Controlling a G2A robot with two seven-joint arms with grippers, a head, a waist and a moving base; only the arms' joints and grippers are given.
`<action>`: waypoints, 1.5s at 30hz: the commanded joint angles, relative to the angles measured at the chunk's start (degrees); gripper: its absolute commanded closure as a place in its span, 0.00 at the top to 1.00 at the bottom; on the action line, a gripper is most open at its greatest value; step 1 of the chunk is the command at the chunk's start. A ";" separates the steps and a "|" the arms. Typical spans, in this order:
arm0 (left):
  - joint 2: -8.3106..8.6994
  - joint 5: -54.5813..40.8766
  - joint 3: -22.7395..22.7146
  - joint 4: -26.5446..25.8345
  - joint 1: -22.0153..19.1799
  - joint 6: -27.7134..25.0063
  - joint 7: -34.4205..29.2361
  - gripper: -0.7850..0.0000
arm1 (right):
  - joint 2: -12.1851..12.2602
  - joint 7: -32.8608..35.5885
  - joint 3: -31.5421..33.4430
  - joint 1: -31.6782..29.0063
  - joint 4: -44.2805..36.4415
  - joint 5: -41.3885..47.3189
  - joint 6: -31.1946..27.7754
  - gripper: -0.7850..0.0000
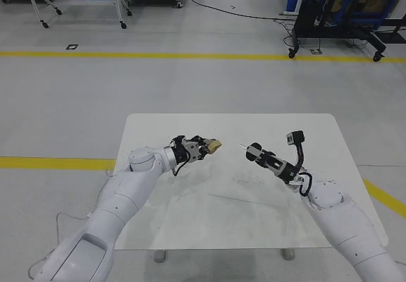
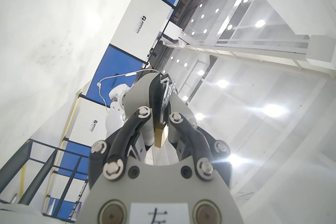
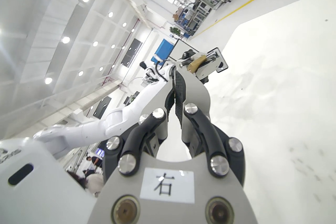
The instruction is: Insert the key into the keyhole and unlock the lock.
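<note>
Where the top view sets both arms over the white table (image 1: 224, 211), tips facing and apart, we see the left gripper (image 1: 201, 146) clamped on the lock (image 1: 213, 145), a small brass block jutting past its tips toward the right gripper (image 1: 251, 149); a thin pale sliver, the key (image 1: 243, 146), pokes out of the right gripper toward the lock, with a gap between the two.

From the left wrist view we gain what the top view cannot give: the lock's flat brass body sits low between the smooth grey fingers; its bright steel shackle curves up along the ribbed black pads (image 2: 155, 89).

From the right wrist view we see the right gripper's fingers pressed together along their own ribbed black pads, pinched on the key; the key itself is hidden there between the pads; past the tips the lock shows as a small tan wedge in the left gripper, over the table's matt, lightly scuffed surface.
</note>
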 commanded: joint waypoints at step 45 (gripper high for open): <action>-3.04 5.10 2.75 -5.29 0.55 2.54 14.01 0.00 | -1.24 -21.23 4.74 -14.13 -31.11 10.71 51.81 0.00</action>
